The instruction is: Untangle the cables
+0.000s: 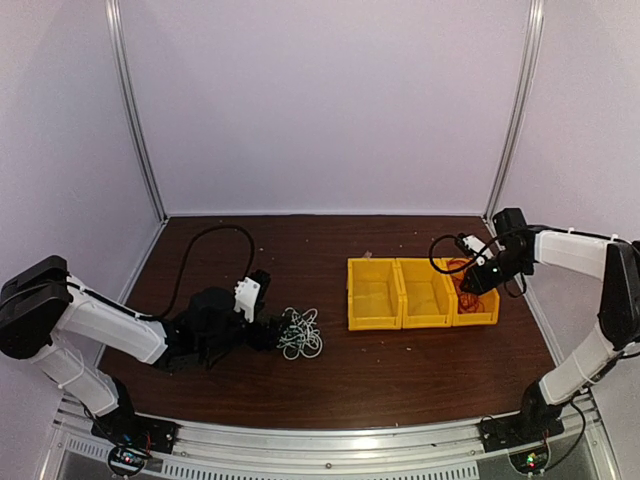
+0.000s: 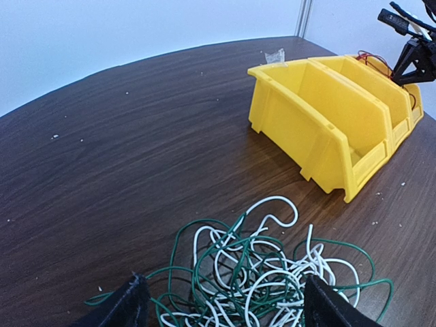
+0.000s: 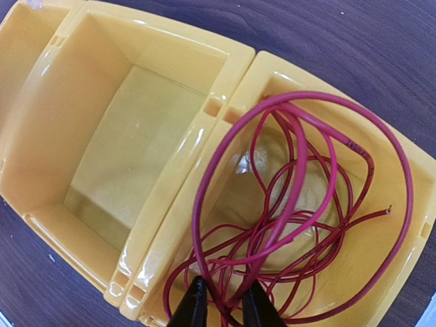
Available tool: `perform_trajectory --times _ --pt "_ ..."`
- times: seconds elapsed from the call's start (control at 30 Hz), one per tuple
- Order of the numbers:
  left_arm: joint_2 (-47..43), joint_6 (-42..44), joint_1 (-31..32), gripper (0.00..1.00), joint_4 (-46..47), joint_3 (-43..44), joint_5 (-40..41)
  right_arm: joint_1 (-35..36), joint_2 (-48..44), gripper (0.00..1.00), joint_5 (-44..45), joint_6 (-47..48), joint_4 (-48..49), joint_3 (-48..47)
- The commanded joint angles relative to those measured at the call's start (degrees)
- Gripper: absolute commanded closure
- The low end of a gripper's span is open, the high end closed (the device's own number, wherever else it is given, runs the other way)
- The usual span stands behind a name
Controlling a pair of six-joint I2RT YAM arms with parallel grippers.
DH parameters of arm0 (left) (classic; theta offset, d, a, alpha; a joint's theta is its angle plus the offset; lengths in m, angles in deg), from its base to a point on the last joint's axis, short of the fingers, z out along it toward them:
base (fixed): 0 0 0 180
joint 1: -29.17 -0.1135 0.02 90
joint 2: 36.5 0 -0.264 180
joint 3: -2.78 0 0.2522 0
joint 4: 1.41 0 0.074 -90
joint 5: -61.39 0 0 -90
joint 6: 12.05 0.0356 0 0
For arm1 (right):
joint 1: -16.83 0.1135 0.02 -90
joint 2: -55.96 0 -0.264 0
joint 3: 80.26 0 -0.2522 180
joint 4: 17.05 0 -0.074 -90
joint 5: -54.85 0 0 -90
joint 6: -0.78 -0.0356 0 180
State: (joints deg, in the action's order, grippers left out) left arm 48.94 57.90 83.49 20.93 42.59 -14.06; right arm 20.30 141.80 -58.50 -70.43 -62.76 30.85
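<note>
Left of the row of yellow bins point(image 1: 375, 320): left gripper point(image 2: 228, 298) low over the table, jaws spread wide, holding nothing. It straddles the white-and-green cable tangle point(image 2: 259, 266), likely lined up to pick out a strand. Left and middle bins bare. Rightmost bin point(image 3: 320, 73): red cable point(image 3: 276, 246) coiled inside, apparently sorted out of the knot. Right gripper point(image 3: 223, 306) hangs over that bin, fingers nearly together with red strands between them; pinched or just let go, cannot tell.

Setting: robotics lab test cell. Evidence: plain white enclosure panels point(image 1: 320, 100) on metal posts point(image 1: 135, 110); wood-grain counter point(image 1: 300, 250); left arm point(image 1: 100, 330) and right arm point(image 1: 580, 250) bolted to near-edge rail point(image 1: 330, 440); yellow sorting bins point(image 1: 375, 295).
</note>
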Motion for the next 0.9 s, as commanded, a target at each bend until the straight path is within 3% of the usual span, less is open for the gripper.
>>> perform_trajectory --times 0.0,0.1,0.37,0.63,0.8,0.87 --pt "-0.1 -0.4 0.2 0.21 2.5 0.4 -0.2 -0.1 1.4 0.87 1.5 -0.8 2.6 0.4" --pt "0.0 -0.6 0.3 0.21 2.5 0.4 -0.3 -0.3 3.3 1.0 1.6 -1.5 3.6 0.0" --pt "0.0 -0.1 0.3 0.2 2.5 0.7 -0.1 -0.4 9.0 1.0 2.7 -2.2 4.2 -1.5" --pt "0.9 -0.7 0.3 0.21 3.7 0.2 -0.5 -0.4 6.8 1.0 2.3 -2.5 3.1 -0.3" --pt "-0.5 -0.4 0.3 0.21 2.9 0.2 -0.2 -0.4 -0.4 0.73 3.2 -2.4 0.2 -1.8" --pt "-1.6 -0.1 0.3 0.21 2.0 0.3 0.2 -0.4 -3.4 0.67 3.2 -2.0 -1.8 -2.8"
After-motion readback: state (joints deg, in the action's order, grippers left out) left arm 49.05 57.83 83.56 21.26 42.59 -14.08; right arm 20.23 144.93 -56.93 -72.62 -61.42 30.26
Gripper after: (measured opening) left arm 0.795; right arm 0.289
